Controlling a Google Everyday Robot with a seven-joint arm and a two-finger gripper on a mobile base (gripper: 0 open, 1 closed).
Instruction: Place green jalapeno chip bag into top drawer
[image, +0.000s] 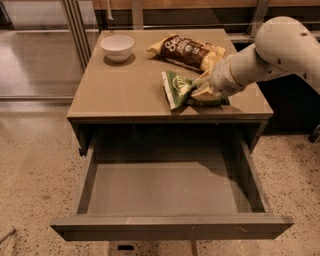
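Observation:
The green jalapeno chip bag (176, 86) lies crinkled on the tabletop, near the front right. My gripper (204, 91) is down on the bag's right end and covers that end. The white arm (270, 55) reaches in from the right. The top drawer (165, 192) is pulled wide open below the tabletop, with nothing on its grey floor.
A larger dark-brown-and-yellow chip bag (190, 50) lies at the back of the table (115, 95), just behind my gripper. A white bowl (117, 46) stands at the back left. A glass partition with metal posts (75, 30) is at the left, over a speckled floor.

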